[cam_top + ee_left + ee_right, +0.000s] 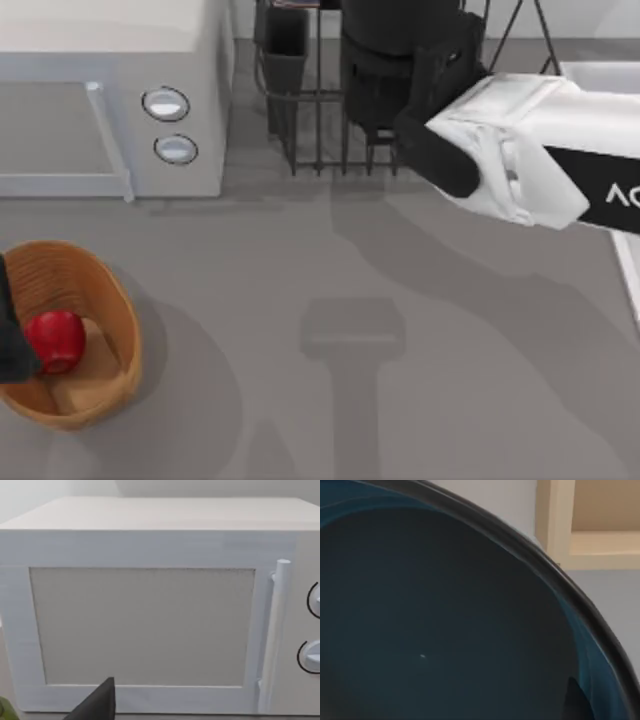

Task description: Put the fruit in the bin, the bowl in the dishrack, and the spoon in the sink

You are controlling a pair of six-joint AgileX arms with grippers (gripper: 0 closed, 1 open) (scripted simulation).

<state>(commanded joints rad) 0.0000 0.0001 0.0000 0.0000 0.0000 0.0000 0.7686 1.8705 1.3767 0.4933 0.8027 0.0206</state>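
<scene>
The fruit (57,338) lies in the bin (110,310) at the counter's (400,380) front left corner. The bowl (400,25) sits over the dishrack (320,130) at the back edge, the right end effector (440,100) at it (grip: cannot tell), beside the microwave (110,90).

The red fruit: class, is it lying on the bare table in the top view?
No, the fruit sits inside the wicker basket at the table's left.
</scene>
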